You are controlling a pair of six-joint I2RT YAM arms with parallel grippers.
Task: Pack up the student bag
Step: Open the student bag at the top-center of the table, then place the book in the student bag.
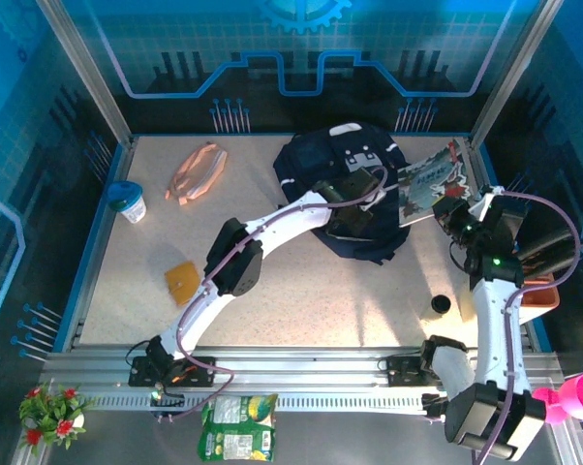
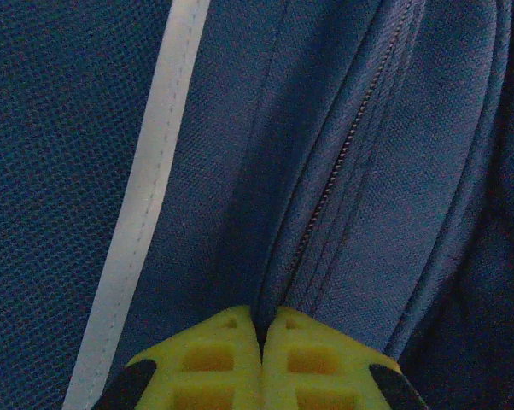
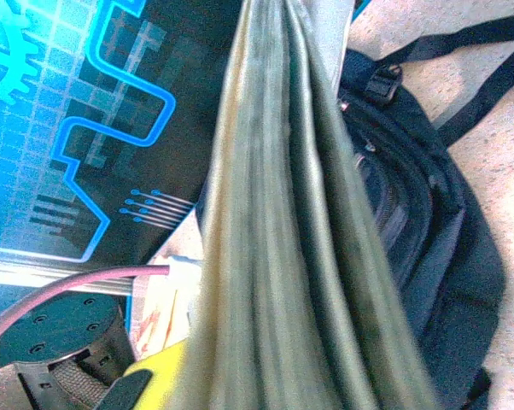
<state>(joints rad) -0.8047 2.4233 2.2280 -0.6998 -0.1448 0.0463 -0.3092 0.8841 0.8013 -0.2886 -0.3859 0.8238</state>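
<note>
Speckled beige table (image 1: 301, 300) with a navy student bag (image 1: 306, 174) lying on it. Left of the bag, a pink pouch (image 1: 197, 171); farther left, a blue-lidded cup (image 1: 129, 201); near-left, a flat orange square (image 1: 181, 281); near-right, a small black object (image 1: 441, 304)

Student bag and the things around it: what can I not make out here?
- Top view: the left arm covers the middle of the student bag; open or closed, I cannot tell.
- Left wrist view: the shut left pincer hides the lower end of the zipper and whether fabric is pinched.
- Right wrist view: the magazine in the right pincer is blurred, too near; in the top view its print is too small.
</note>
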